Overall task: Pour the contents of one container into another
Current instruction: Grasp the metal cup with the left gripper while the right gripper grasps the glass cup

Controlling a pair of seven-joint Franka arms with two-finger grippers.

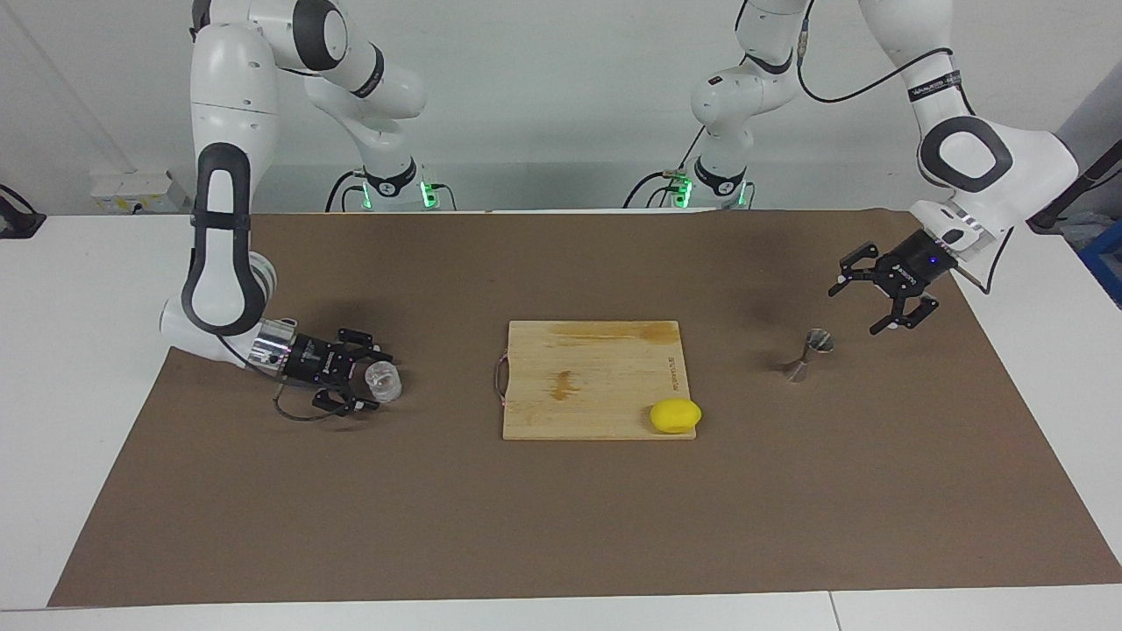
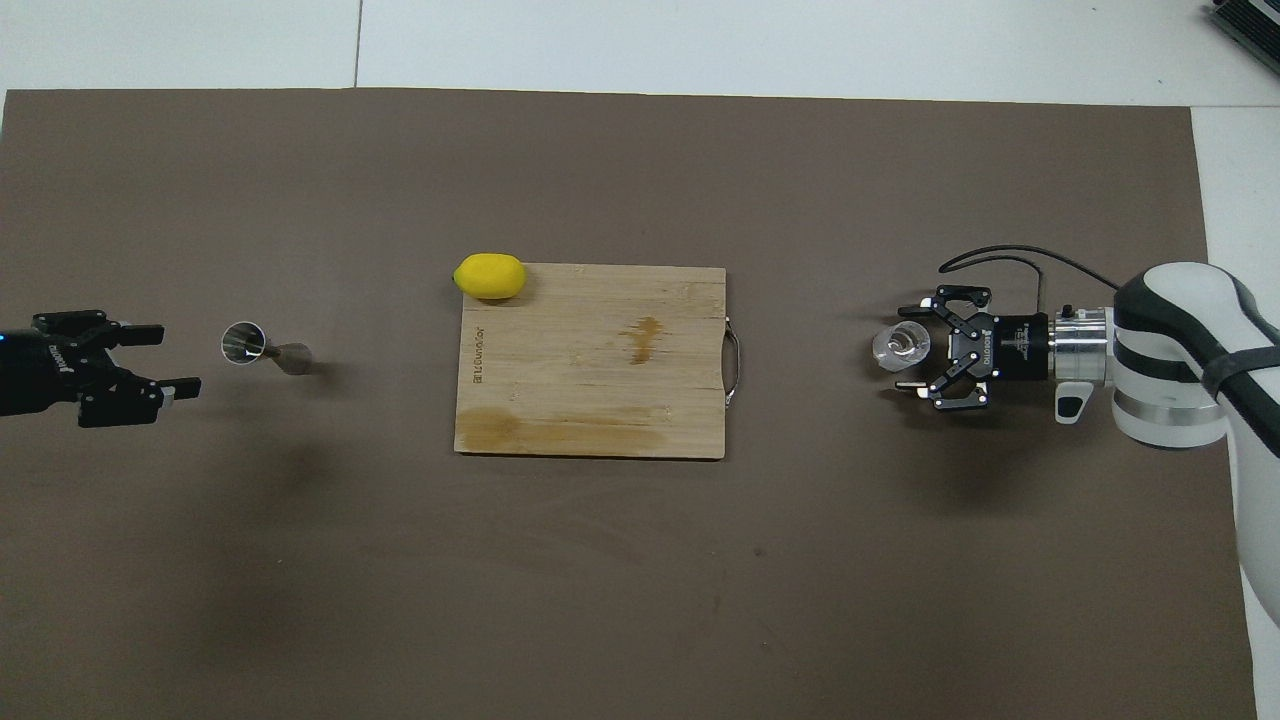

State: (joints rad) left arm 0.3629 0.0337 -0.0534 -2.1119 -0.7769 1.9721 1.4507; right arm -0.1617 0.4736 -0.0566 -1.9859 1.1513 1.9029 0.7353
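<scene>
The small clear glass tumbler (image 1: 383, 379) (image 2: 900, 346) stands on the brown mat toward the right arm's end of the table. My right gripper (image 1: 377, 380) (image 2: 906, 348) lies low and level, open, one finger on each side of the glass. The metal hourglass jigger (image 1: 811, 350) (image 2: 250, 346) stands upright toward the left arm's end. Beside the jigger, on the side toward that end of the table, my left gripper (image 1: 855, 309) (image 2: 177, 357) hangs open over the mat, apart from the jigger and holding nothing.
A wooden cutting board (image 1: 587, 377) (image 2: 590, 400) with a wire handle lies mid-table between the two containers. A yellow lemon (image 1: 675, 415) (image 2: 489, 277) sits at the board's corner farthest from the robots. The brown mat (image 1: 561, 526) covers the white table.
</scene>
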